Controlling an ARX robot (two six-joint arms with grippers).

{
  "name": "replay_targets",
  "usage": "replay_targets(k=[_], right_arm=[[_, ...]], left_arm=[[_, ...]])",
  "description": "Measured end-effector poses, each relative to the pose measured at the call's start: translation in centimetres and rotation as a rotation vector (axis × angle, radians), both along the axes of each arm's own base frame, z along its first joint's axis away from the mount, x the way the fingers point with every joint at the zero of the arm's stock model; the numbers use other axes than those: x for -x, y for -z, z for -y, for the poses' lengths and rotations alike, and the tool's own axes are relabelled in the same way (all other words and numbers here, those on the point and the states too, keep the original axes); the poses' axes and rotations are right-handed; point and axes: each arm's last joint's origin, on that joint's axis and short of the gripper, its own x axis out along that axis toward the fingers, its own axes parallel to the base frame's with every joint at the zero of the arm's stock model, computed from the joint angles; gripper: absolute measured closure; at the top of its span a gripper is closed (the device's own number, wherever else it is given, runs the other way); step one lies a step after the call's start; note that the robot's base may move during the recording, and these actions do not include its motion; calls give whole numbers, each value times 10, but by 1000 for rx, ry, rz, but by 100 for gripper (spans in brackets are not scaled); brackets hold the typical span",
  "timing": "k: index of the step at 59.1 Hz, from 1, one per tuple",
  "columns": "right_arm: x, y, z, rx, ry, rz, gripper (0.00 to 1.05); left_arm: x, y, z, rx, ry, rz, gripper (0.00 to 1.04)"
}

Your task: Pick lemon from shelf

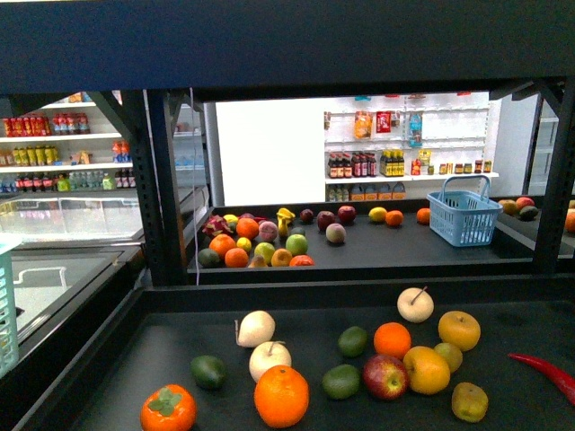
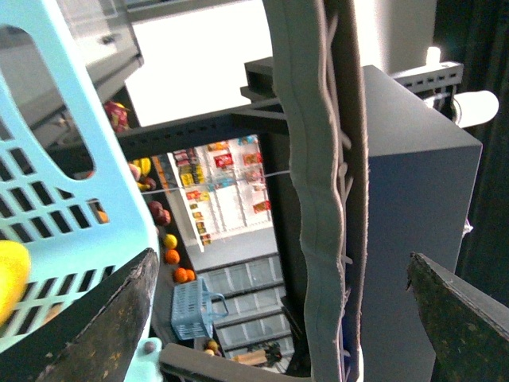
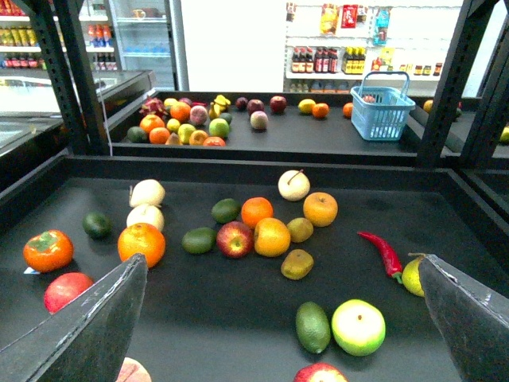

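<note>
Both grippers hang with jaws spread wide, holding nothing: the right gripper (image 3: 282,318) above the shelf (image 3: 238,314) of scattered fruit, the left gripper (image 2: 282,318) beside a pale blue basket (image 2: 56,199). A lemon (image 3: 412,276) lies by the red chilli (image 3: 382,251).

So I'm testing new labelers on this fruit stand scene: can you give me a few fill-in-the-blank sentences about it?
1. The chili pepper on the shelf is ____ in color.
2. The blue basket stands on the ____ tray of the shelf.
3. The right gripper is ____, holding nothing.
4. The basket by the left gripper holds something ____ in color.

Missing words: red; far; open; yellow
</note>
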Motion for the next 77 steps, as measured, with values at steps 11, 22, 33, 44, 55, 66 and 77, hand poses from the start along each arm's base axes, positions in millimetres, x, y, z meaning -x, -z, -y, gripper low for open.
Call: replay_targets(k=[11, 22, 33, 44, 55, 66, 77], right_arm=[[0, 0, 0, 0, -2, 0, 2], [0, 0, 0, 0, -2, 0, 2], [0, 0, 0, 0, -2, 0, 2], [0, 0, 0, 0, -2, 0, 2], [0, 0, 0, 0, -2, 0, 2], [0, 0, 0, 0, -2, 0, 2], [0, 0, 0, 0, -2, 0, 2]], left_arm=[[18, -22, 6, -102, -40, -79, 8], [32, -52, 25, -261, -75, -151, 8], [56, -85, 60, -530, -131, -265, 8], [99, -125, 133, -907, -93, -212, 8], [159, -126, 207, -1188, -204, -172, 23], [198, -80, 247, -1297, -237, -126, 59], [207, -46, 247, -1311, -229, -147, 95]])
